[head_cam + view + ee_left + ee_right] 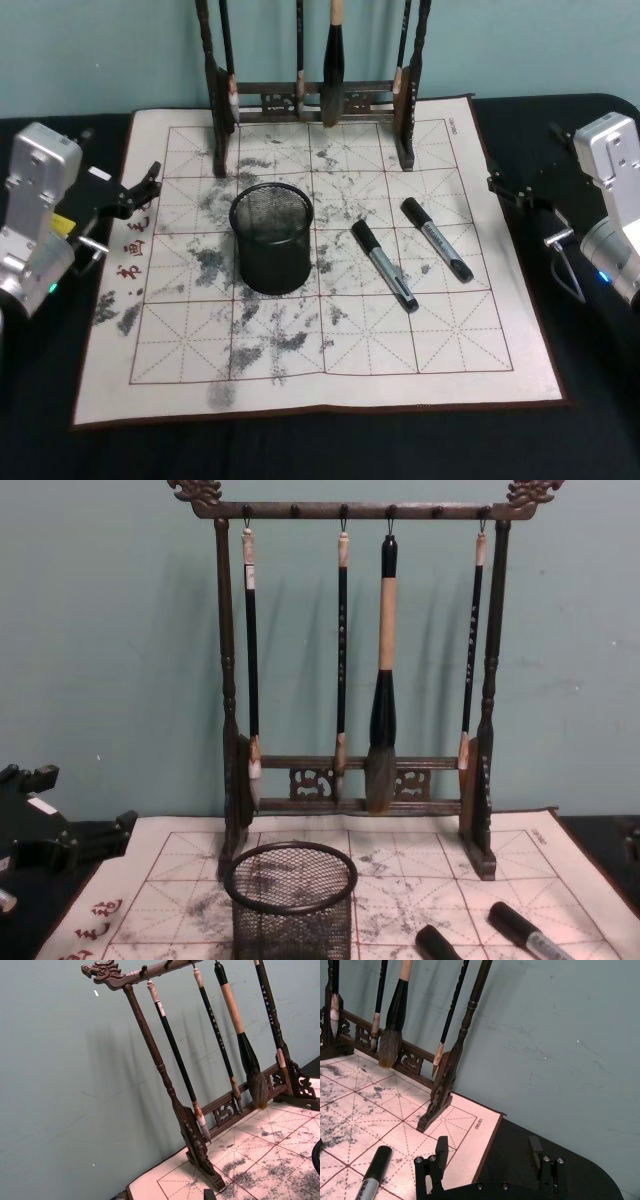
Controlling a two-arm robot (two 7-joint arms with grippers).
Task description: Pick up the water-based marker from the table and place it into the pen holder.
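Right of the round black mesh pen holder (pixel 272 262), two black-capped grey markers (pixel 437 238) are lying slanted (caps farther away), closer to the open right gripper (pixel 488 1145) than the open left gripper (pixel 120 155).

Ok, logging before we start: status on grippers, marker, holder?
Left gripper open at left edge of mat; right gripper open at right edge. Two markers lie flat right of pen holder. Brush rack behind, apart.
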